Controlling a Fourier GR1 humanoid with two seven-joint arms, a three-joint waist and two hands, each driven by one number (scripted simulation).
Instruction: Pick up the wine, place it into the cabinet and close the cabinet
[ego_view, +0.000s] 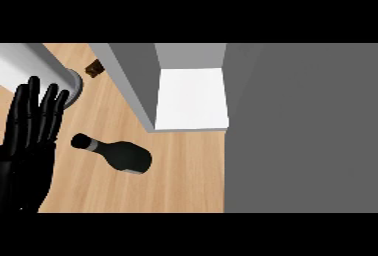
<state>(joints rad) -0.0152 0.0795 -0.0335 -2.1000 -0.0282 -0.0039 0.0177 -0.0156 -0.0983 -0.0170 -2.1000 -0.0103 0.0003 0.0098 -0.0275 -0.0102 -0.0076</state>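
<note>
The single head view looks steeply down, close over the counter (184, 180).

Premises: a kitchen. Grounds: a light wooden counter top (177, 185) runs from six to nine o'clock. A grey cabinet (192, 95) with a white inside stands open at twelve o'clock. A dark wine bottle (122, 154) stands upright at eight o'clock.

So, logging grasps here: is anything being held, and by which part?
Nothing is held: the left hand is open, apart from the wine bottle standing on the counter.
</note>
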